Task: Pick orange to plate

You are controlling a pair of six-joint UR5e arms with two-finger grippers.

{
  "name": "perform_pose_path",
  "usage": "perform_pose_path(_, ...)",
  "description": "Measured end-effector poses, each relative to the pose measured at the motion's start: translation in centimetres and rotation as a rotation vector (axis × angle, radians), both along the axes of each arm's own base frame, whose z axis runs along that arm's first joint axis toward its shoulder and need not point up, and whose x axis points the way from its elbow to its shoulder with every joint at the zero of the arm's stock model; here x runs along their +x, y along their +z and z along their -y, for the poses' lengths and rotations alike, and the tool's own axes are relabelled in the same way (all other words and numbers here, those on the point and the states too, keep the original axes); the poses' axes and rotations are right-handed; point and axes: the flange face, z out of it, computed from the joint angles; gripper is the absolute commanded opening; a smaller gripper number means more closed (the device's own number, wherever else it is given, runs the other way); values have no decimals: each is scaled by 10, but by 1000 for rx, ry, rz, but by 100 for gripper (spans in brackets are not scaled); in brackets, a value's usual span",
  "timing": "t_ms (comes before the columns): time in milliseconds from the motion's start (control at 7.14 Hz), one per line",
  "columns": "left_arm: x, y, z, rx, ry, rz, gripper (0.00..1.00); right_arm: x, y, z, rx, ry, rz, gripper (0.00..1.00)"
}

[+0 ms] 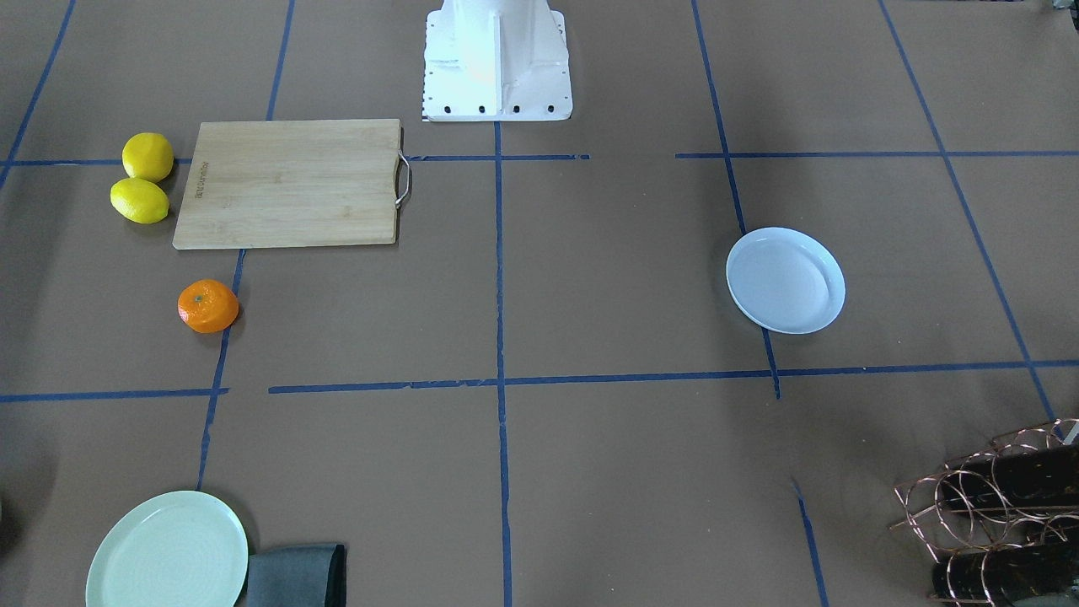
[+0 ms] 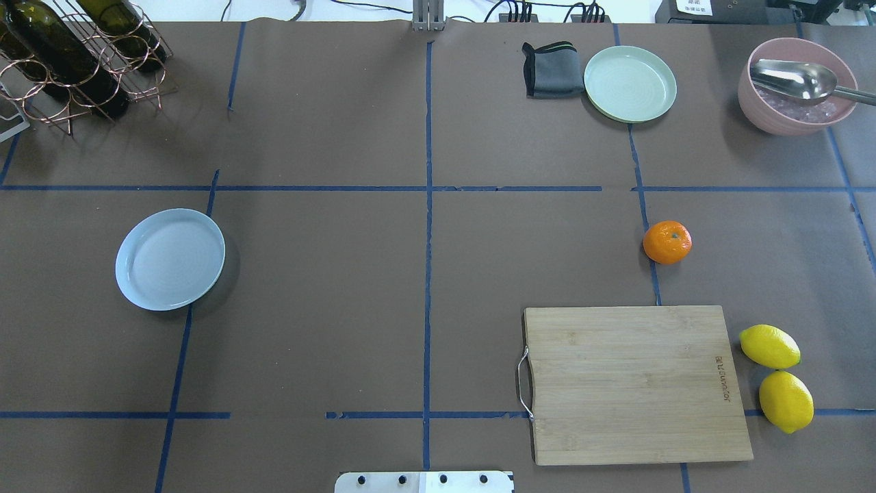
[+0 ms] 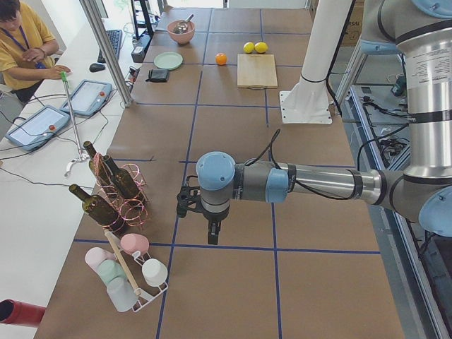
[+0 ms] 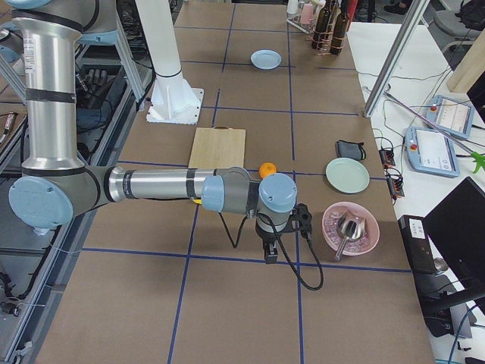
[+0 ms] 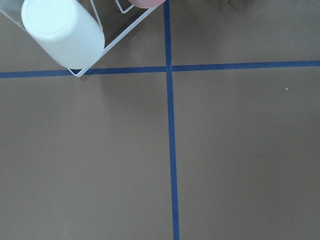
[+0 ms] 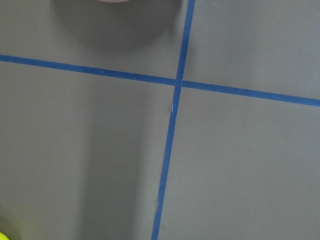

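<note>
Overhead exterior showed the orange (image 2: 667, 242) ungrasped, well apart from the plate (image 2: 170, 259); the right gripper (image 4: 270, 254), not clearly open or shut, like the left gripper (image 3: 211, 236), apparently needed to reach the orange first.

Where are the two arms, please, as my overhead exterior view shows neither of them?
Observer: The left gripper hangs above the table beside the cup rack, towards the table's left end and outside your frame.
Operator: And the right one, please?
Observer: The right gripper hangs over a tape crossing near the pink bowl, farther toward the table's right end than the orange.
Operator: Are they open or shut?
Observer: I cannot tell. The fingers show only in the side views, and both wrist cameras miss them.
</note>
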Motion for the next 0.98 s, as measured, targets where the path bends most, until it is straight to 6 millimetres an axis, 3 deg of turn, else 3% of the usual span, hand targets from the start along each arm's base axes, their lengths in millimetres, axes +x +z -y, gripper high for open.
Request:
perform_pose_path(700,2,-20,18,46,3,3,100,-4,-6,3,3,0,-1,100)
perform_pose_path(980,4,-54,58,119,4,0,100,-10,-12,5,6,-1,-2,100)
